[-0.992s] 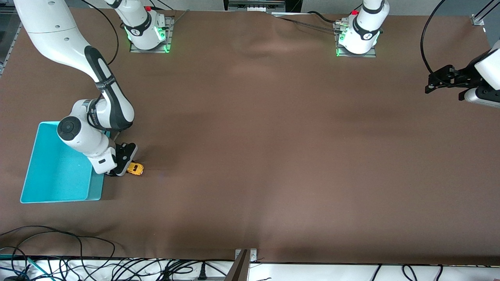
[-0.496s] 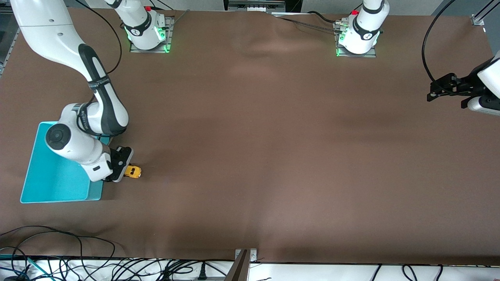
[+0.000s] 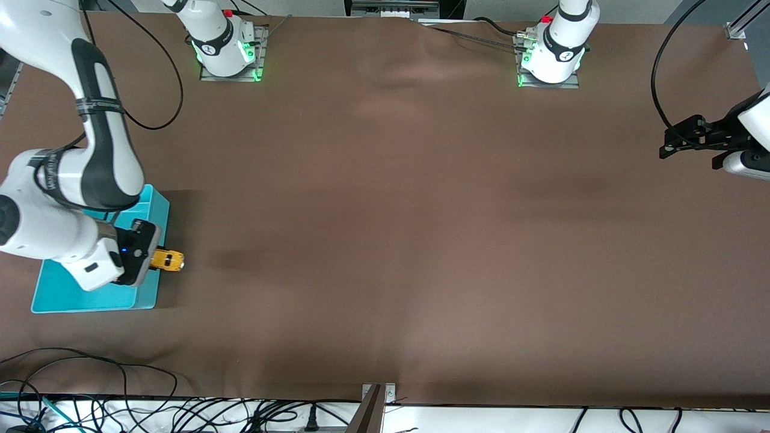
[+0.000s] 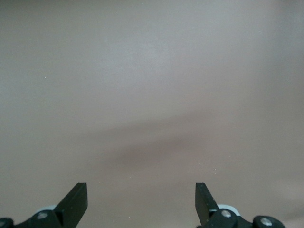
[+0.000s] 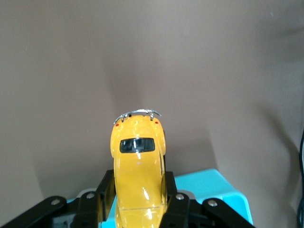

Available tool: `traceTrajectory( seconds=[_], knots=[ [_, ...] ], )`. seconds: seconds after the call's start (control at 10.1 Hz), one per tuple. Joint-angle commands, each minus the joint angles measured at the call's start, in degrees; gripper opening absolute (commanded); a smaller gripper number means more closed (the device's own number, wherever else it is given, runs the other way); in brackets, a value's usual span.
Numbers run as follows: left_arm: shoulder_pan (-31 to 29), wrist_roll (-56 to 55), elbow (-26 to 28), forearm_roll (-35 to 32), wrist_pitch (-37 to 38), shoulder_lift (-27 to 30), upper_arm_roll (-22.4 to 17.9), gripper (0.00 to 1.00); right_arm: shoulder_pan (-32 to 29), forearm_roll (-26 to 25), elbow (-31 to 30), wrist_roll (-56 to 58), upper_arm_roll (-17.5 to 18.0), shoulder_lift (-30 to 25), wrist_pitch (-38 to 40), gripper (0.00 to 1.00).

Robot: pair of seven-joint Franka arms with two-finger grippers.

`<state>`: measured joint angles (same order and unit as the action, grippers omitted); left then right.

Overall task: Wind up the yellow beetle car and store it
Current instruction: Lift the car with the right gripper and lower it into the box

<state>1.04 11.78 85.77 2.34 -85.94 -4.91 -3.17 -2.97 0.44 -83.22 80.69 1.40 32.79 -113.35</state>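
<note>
The yellow beetle car (image 3: 167, 260) is up in the air, clamped by its sides in my right gripper (image 3: 153, 257), which is shut on it. Car and gripper hang over the edge of the turquoise bin (image 3: 78, 297) that faces the middle of the table. In the right wrist view the yellow beetle car (image 5: 137, 166) points away from the gripper, its dark window and chrome bumper showing, with the black fingers (image 5: 105, 188) pressed on both flanks and the turquoise bin (image 5: 218, 190) below. My left gripper (image 3: 669, 143) waits open over bare table at the left arm's end; its fingertips (image 4: 76, 199) hold nothing.
Brown cloth covers the whole table (image 3: 409, 240). Cables (image 3: 120, 409) lie tangled along the table edge nearest the front camera. Both arm bases (image 3: 225, 48) stand along the edge farthest from it.
My right arm has carried the car from just beside the bin toward it, so it now hangs over the bin's edge. The left gripper has barely shifted.
</note>
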Motion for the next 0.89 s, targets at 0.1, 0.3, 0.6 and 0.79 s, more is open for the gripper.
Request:
traceTrajectory(
  seconds=[0.1, 0.3, 0.6, 0.79],
  knots=[
    [0.1, 0.9, -1.8, -0.5, 0.5, -0.9, -0.3, 1.0, -6.5, 1.5, 1.4, 11.8, 0.4, 1.3, 1.3, 0.0],
    [0.1, 0.8, -1.7, -0.5, 0.5, -0.9, -0.3, 1.0, -8.9, 1.4, 1.4, 16.3, 0.4, 2.0, 1.3, 0.0],
    [0.1, 0.8, -1.8, -0.5, 0.5, -0.9, -0.3, 1.0, -11.4, 1.6, 1.0, 19.3, 0.4, 4.6, 1.2, 0.0],
    [0.1, 0.9, -1.8, -0.6, 0.5, -0.9, -0.3, 1.0, -12.7, 1.6, 1.0, 20.5, 0.4, 6.6, 0.5, 0.0]
  ],
)
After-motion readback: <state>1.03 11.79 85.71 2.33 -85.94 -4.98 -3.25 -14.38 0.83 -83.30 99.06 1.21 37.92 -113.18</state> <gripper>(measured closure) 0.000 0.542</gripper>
